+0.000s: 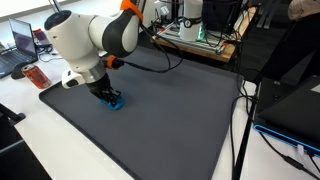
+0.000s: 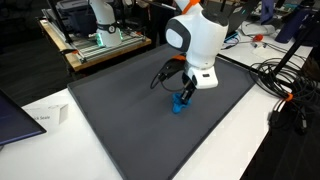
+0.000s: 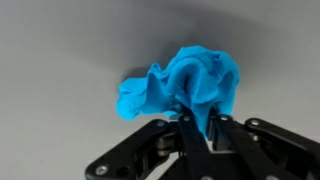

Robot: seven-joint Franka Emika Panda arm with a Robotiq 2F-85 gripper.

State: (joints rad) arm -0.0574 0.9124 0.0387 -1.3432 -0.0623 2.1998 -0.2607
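A crumpled bright blue cloth lies bunched on the dark grey mat. In the wrist view my gripper comes in from the bottom, its two black fingers drawn close together with a fold of the blue cloth pinched between them. In both exterior views the white arm reaches down to the mat, and the blue cloth shows just below the black gripper, at the mat's surface.
The mat covers most of a white table. A red object and a laptop lie beyond one edge. A cluttered wooden bench stands behind, and cables trail beside the mat.
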